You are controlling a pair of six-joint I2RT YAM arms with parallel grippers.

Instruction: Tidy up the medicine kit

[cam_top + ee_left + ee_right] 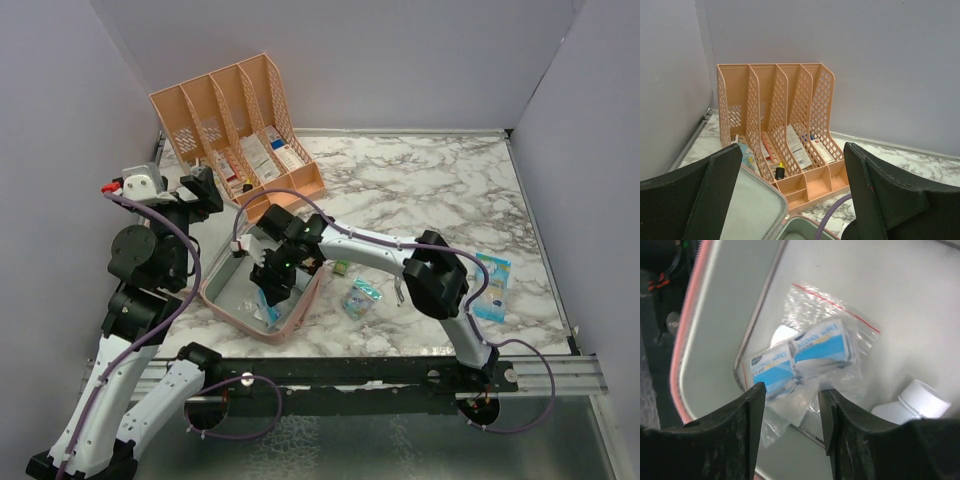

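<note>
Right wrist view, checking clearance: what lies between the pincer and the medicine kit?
A clear zip bag of blue packets, in the medicine kit below the right pincer; the right wrist view shows it.

The left arm point(140, 262) stands folded high at its own side. The left gripper point(792, 150) looks forward, nearly level, with its jaws wide apart and nothing between them. The right arm point(436, 283) reaches across to the left with the elbow bent. The right gripper point(790, 392) points downward, its jaws partly apart.
</note>
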